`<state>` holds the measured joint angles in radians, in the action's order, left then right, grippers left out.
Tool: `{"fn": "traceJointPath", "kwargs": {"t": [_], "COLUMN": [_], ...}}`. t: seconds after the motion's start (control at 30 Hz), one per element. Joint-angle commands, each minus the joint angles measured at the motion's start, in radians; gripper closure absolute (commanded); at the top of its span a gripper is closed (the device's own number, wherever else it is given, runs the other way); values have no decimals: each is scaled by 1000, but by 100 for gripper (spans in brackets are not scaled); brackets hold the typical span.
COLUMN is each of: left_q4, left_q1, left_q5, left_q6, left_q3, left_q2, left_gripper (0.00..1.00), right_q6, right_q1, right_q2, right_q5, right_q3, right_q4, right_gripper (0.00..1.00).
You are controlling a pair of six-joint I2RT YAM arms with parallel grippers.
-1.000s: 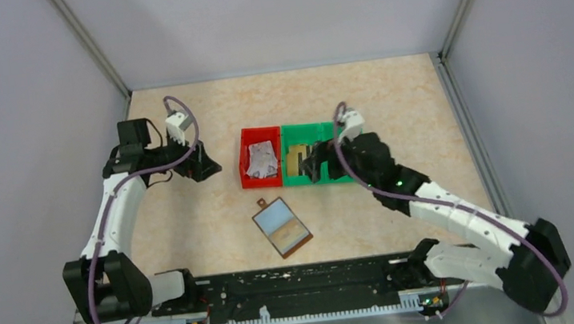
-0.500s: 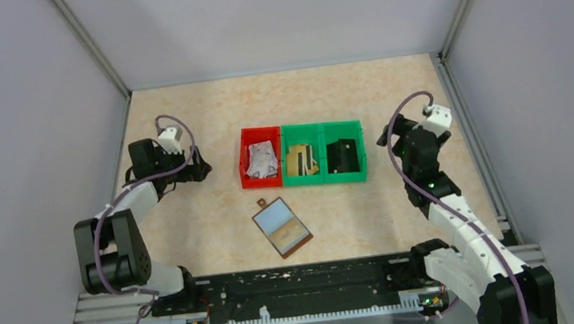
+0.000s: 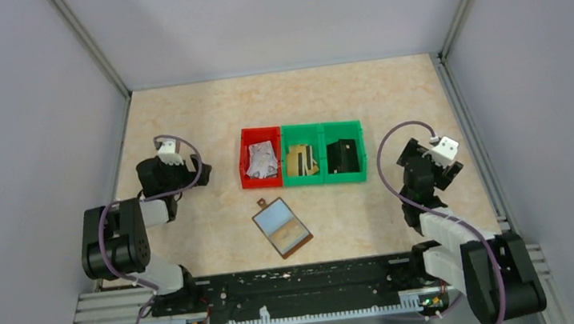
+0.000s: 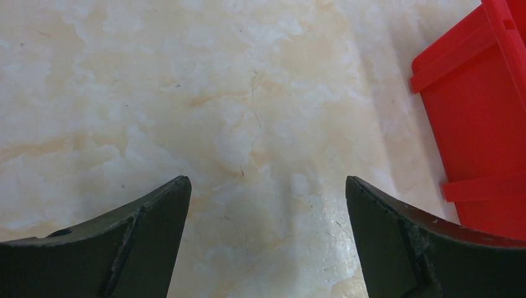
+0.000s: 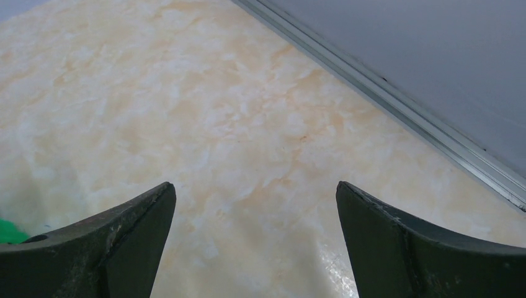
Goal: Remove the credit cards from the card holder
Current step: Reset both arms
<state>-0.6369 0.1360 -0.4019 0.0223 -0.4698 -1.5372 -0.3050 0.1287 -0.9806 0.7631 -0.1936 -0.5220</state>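
Both grippers are empty, with their jaws spread wide. The left gripper [image 4: 267, 180] hangs low over the bare marbled worktop [image 3: 182, 117], close to the left side of the red bin [image 3: 245, 162], whose outer wall fills the right edge of the left wrist view. That arm is folded back toward its base. The right gripper [image 5: 255, 184] is also over bare worktop, to the right of the green bin [image 3: 320, 126] and near the metal rail along the right wall. A sliver of green shows at the left edge of its wrist view. Nothing sits between either pair of fingers.

The card holder [image 3: 282, 227] lies opened flat on the worktop, in front of the bins and between the two arms, well apart from both grippers. Its pale inside faces up and its small snap tab points toward the red bin. The lower half looks tan, but I cannot tell whether that is a card in a pocket.

The credit cards [image 3: 297, 161] lie in the green bin. A gold one with a dark stripe is in the left compartment, and something dark is in the right compartment. Crumpled whitish paper [image 3: 261, 161] fills the red bin, which touches the green bin's left side.
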Motion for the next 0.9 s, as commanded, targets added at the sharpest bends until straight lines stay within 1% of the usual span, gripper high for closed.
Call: {"fn": "traceJointPath", "kwargs": {"t": [0.0,0.07,0.13,0.2,0.27,0.33,0.37,0.4,0.43,0.47,0.5,0.57,0.6,0.63,0.67,0.73,0.87], "left_q4": [-280,-266,-284,-345,-415,-532,-585,-656,-771,-884,-873,-626,-565,-562,-559,-517,-540], "left_q1": [5,3,4,4,3,-1,-10,-23,-36,-39,-38,-47,-65,-75,-88,-100,-101], "left_q5": [-3,-2,0,6,14,32,51,80,105,117,128,149,173,174,179,188,186], "left_q6": [-20,-21,-20,-20,-20,-20,-21,-18,-12,-16,-20,-19,-8,14,30,38,41], "left_q3": [40,33,50,95,146,204,239,290,323,336,323,249,225,207,196,184,198], "left_q2": [-35,-36,-27,-7,15,27,28,12,-31,-79,-83,-21,-18,-35,-45,-37,-32], "left_gripper": [1,1,1,1,1,1,1,1,1,1,1,1,1,1,1,1,1], "right_q6": [72,97,117,139,164,228,255,293,336,359,350,314,282,264,239,229,231], "right_q1": [-21,-21,-20,-21,-21,-20,-19,-19,-19,-3,12,4,-9,-26,-50,-72,-72], "right_q2": [-98,-155,-201,-254,-311,-380,-391,-424,-487,-532,-514,-485,-492,-491,-479,-481,-481], "right_q5": [11,-18,-36,-73,-128,-219,-314,-409,-464,-434,-381,-330,-325,-340,-380,-404,-404], "right_q3": [48,70,67,65,51,81,86,99,123,146,148,92,47,13,12,20,27], "right_q4": [-316,-426,-492,-577,-611,-761,-766,-818,-955,-1053,-1016,-857,-784,-722,-696,-721,-732], "right_gripper": [1,1,1,1,1,1,1,1,1,1,1,1,1,1,1,1,1]}}
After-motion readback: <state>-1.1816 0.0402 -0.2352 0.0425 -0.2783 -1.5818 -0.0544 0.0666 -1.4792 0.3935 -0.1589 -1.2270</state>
